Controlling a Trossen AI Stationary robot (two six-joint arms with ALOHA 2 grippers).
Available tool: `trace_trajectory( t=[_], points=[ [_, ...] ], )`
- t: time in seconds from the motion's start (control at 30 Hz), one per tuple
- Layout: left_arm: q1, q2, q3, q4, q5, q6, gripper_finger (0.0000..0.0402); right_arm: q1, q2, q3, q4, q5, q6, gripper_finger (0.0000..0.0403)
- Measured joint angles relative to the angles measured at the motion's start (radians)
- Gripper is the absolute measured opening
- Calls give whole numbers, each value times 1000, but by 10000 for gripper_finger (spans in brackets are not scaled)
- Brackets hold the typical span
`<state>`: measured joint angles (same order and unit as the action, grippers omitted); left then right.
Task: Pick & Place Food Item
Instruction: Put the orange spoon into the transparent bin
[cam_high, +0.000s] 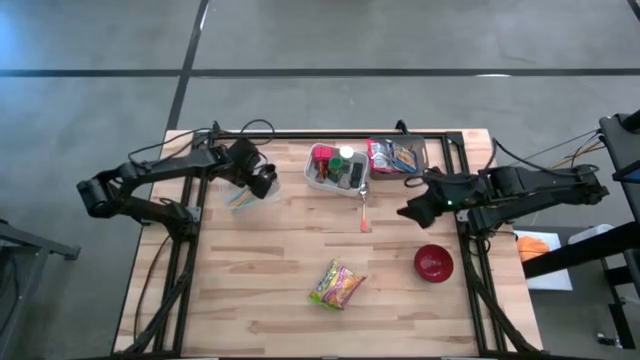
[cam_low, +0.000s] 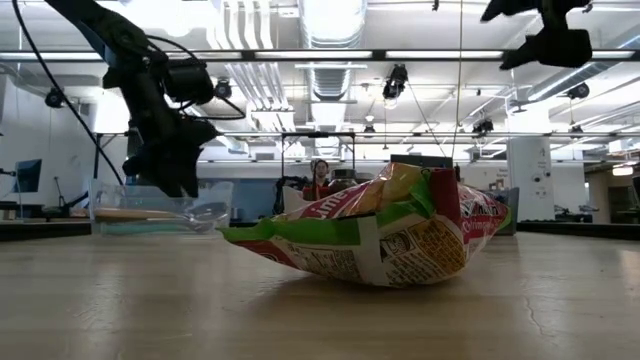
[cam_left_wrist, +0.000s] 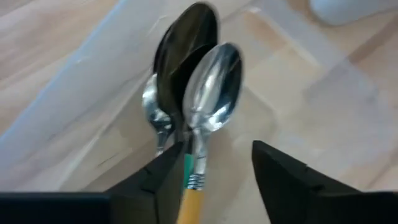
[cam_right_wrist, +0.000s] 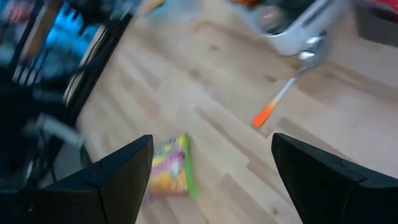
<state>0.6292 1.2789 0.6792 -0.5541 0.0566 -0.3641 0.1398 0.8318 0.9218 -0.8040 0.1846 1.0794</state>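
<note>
1. Wooden slat table (cam_high: 280, 300) in a big open lab, both arms over the back half.
2. Left gripper (cam_left_wrist: 214, 168) sits over the clear plastic tub (cam_high: 243, 196) at back left, jaws parted, nothing pinched. Spoons (cam_left_wrist: 199, 112) lie in that tub, one with a yellow handle right between the fingers.
3. Right gripper (cam_right_wrist: 211, 168) hovers wide open and empty, well above the table near the right edge.
4. Food item, the snack packet (cam_high: 337, 284), lies flat at front centre, well apart from both grippers.
5. My take: let the left arm lift straight up clear of the tub wall, then come down on the packet's middle and pinch a crinkle, since it'll slide.
6. White organiser tray (cam_high: 335, 168) holds small bits I can't identify, an orange-handled spoon (cam_high: 364, 208) pokes out beside it, and the red bowl (cam_high: 433, 263) looks empty.
</note>
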Motion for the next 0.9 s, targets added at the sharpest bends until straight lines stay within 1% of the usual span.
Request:
trace_trajectory(
  t=[0.07, 0.13, 0.27, 0.4, 0.57, 0.8, 0.9],
  points=[
    [-1, 0, 21, -12, 25, -14, 204, -1, 29, 0, 2, 35, 80, 322],
    [-5, -1, 43, -18, 52, -32, 214, -3, 73, 0, 3, 44, 139, 322],
    [-33, -1, 79, -19, 71, -42, 218, -3, 188, 5, 8, 43, 200, 322],
    [-77, -2, 114, -19, 72, -53, 219, -23, 296, 56, -6, 59, 220, 322],
    [-110, -2, 139, -18, 71, -53, 219, -67, 414, 142, -18, 77, 201, 322],
    [-111, -6, 141, -33, 70, -56, 219, -111, 610, 271, -213, 77, 205, 322],
    [-111, -6, 141, -33, 69, -56, 219, -116, 689, 311, -236, 77, 210, 322]
  ],
)
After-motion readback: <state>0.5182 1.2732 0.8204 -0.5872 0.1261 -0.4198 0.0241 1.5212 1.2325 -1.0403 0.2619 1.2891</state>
